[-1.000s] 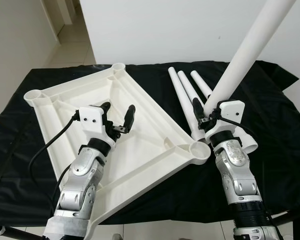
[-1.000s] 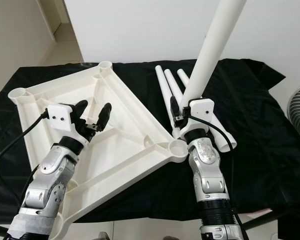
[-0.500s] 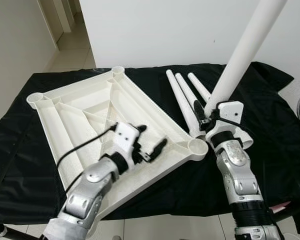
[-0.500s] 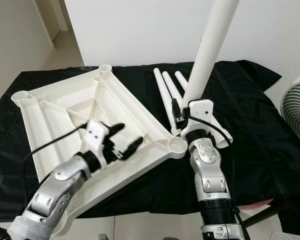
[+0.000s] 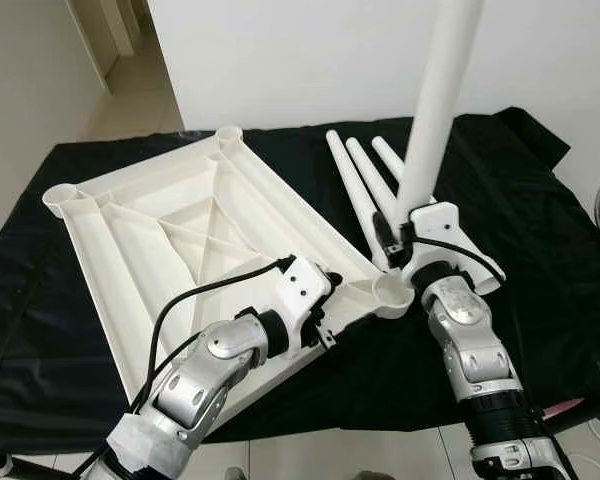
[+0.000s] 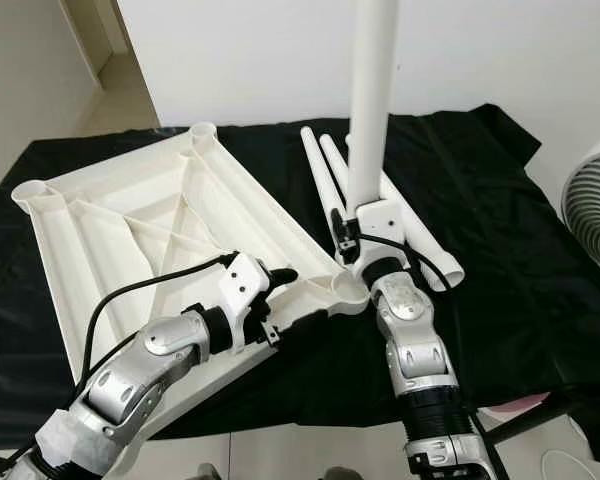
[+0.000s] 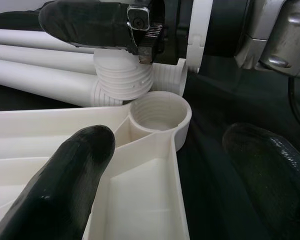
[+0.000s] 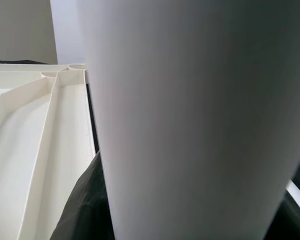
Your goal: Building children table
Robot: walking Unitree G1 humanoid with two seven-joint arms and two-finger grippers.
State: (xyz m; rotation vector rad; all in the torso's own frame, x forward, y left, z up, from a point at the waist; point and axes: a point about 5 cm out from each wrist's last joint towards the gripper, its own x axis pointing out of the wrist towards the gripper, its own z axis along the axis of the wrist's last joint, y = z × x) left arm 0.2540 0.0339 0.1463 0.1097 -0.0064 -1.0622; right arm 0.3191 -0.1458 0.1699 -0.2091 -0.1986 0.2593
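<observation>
We are fitting a leg into the upturned tabletop [image 5: 170, 240] on the black-draped worktop [image 5: 540, 250]; our right claw [image 5: 398, 238] is clamped on the upright leg [image 5: 435, 100], its threaded end just beside the corner socket [image 7: 160, 112]; our left claw [image 5: 325, 300], fingers apart, straddles the rim there; next we judge the leg must be centred and lowered in.

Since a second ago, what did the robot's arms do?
The left gripper moved across the white tabletop to its near corner socket, fingers open astride the edge. The right gripper tipped its white leg upright beside that socket. The spare legs stayed put.
</observation>
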